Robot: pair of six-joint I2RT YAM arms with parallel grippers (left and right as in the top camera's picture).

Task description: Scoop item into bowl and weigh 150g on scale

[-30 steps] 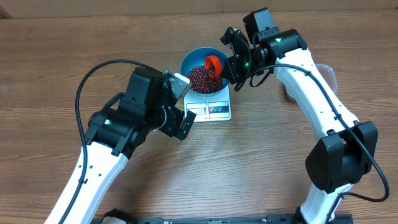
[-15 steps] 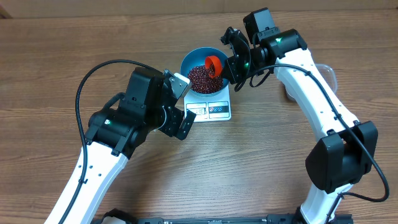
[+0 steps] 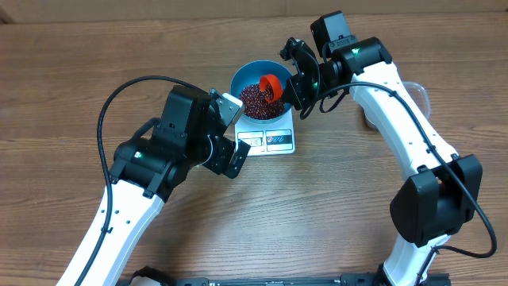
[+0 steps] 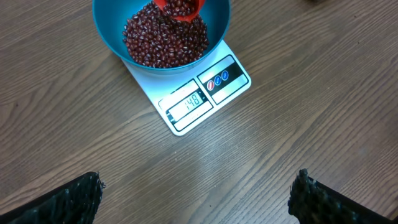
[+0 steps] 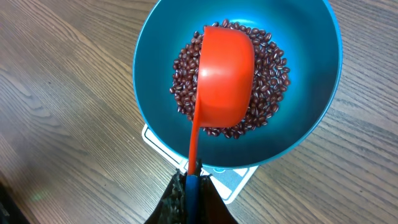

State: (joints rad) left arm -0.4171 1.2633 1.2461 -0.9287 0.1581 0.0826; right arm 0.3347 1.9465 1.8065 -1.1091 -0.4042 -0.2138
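The blue bowl [image 3: 236, 83] sits on the white scale [image 3: 271, 140] near the middle of the worktop [image 3: 333, 222]. It covers the far part of the scale, leaving only the display strip bare. That strip faces the robot's side of the worktop, and the scale is turned slightly off square. In the left wrist view the scale [image 4: 200, 99] runs on a diagonal and its display reads 148.

The beans [image 3: 252, 100] lie in a loose heap at the bottom of the bowl, with blue wall [image 5: 311, 74] bare all around them.

The right claw [image 5: 191, 186] is clenched on the end of the orange scoop [image 5: 224, 78]. The scoop's long axis runs straight out from the claw, up the thin handle to the cup, which hangs over the beans [image 5: 273, 68] inside the rim. The cup's smooth back faces the right wrist camera and its mouth is tipped sideways. From the left wrist, beans show in the scoop's mouth [image 4: 180, 7] above the heap [image 4: 161, 46]. In the overhead view the scoop [image 3: 271, 83] reaches into the bowl from its right side, handle toward the right claw [image 3: 295, 76].

The left claw [image 4: 196, 202] is released, its fingers spread wide and empty above bare wood, just on the robot's side of the scale.
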